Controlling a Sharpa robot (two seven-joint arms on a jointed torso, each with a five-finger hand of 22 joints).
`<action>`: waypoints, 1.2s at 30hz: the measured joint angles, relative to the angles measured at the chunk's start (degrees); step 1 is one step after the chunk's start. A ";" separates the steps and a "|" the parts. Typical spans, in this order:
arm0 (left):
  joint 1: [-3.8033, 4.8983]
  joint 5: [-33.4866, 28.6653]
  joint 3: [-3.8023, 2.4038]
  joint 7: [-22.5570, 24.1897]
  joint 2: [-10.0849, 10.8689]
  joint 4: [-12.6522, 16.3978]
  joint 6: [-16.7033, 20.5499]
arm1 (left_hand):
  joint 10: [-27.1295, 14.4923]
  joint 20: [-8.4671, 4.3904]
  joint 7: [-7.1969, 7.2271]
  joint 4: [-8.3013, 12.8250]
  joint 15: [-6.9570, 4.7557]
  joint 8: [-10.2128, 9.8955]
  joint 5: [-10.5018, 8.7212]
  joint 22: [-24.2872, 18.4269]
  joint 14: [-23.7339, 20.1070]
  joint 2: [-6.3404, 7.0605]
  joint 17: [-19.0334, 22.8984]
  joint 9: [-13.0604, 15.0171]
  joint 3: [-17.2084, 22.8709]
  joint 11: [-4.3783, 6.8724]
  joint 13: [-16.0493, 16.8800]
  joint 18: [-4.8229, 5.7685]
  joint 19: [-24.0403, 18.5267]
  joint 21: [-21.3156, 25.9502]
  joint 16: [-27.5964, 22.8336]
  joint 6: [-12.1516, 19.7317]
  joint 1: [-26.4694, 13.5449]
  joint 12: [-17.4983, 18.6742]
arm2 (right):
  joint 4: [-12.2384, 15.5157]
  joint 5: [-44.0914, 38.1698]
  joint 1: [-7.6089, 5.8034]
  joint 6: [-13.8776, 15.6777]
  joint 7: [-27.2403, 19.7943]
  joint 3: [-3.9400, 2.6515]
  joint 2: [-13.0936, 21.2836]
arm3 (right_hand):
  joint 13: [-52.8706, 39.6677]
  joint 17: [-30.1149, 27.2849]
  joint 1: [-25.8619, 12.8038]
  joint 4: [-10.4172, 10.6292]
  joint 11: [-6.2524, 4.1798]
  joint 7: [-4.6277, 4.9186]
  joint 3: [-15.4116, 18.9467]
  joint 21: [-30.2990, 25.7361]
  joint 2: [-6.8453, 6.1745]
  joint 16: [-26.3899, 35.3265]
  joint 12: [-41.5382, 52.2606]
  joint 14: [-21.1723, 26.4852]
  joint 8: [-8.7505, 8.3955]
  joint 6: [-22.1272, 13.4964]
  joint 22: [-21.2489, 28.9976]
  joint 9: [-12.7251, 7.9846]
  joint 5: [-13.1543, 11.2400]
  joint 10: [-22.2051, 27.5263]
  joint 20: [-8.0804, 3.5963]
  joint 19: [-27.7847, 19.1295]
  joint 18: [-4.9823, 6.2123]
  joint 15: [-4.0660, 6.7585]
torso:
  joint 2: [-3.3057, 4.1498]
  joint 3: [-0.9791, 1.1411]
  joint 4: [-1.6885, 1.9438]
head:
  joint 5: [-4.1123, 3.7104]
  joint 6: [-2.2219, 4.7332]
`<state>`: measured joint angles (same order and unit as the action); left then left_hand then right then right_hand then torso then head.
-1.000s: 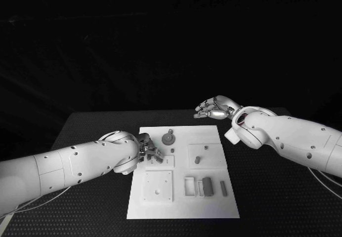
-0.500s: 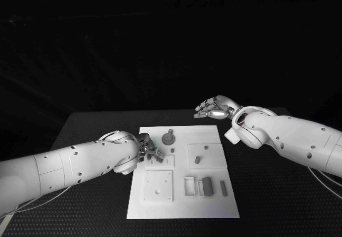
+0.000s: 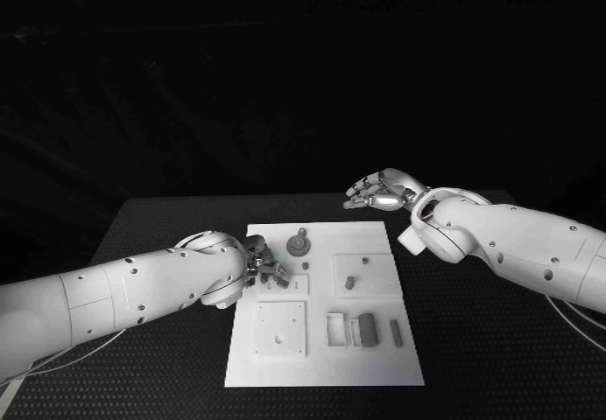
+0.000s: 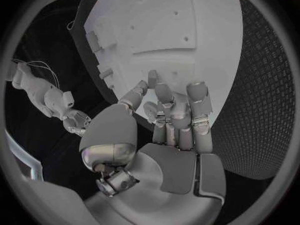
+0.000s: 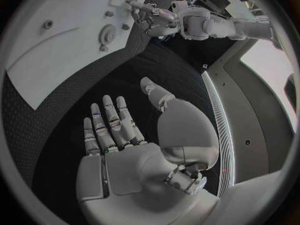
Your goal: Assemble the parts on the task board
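Nothing has moved since a second ago. My left hand (image 3: 262, 264) stays low over the task board (image 3: 326, 350), fingers curled above its parts (image 3: 366, 330); whether it grips one I cannot tell. My right hand (image 3: 383, 192) hangs open beyond the board's far edge, holding nothing.

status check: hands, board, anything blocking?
Left hand low over the task board's left edge, fingers above it; grasp not clear. Right hand open, above the table beyond the board. Gear and small parts on board. Nothing blocking.
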<state>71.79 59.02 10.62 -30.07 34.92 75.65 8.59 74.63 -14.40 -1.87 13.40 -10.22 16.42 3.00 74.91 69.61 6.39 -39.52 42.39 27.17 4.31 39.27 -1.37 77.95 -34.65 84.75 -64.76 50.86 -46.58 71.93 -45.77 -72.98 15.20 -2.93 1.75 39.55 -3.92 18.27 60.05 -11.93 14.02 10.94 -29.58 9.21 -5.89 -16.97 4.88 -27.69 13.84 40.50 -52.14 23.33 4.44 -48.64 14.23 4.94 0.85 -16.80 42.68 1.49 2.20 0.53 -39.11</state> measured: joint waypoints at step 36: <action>-0.02 0.03 0.03 -0.37 0.29 0.38 -0.54 | 0.00 0.02 0.05 -1.20 0.13 -0.28 0.04 0.03 0.08 1.27 0.04 -0.13 -1.51 0.00 -0.17 -0.11 -0.02 0.43 0.00 -0.26 -2.36 0.00 | 0.00 0.01 0.00 -0.08 0.02 0.00 0.00 | 0.00 0.01 0.00 0.16 0.00 0.00 0.16 0.00 0.00 0.00 0.00 -0.03 0.00 0.00 0.17 -0.04 0.00 0.00 0.00 0.00 -0.01 0.02 | 0.00 0.02 -0.02 | 0.13 -0.12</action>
<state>71.77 59.06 10.65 -30.43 35.21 76.03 8.05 74.63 -14.38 -1.82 12.21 -10.09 16.14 3.04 74.93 69.69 7.66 -39.48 42.26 25.66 4.31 39.10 -1.48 77.93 -34.22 84.75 -65.02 48.50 -46.58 71.93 -45.76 -72.98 15.12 -2.91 1.75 39.56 -3.92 18.28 60.05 -11.77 14.02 10.94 -29.42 9.21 -5.89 -16.97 4.88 -27.71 13.84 40.50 -51.97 23.29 4.44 -48.64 14.23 4.94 0.85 -16.78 42.68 1.51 2.19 0.66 -39.23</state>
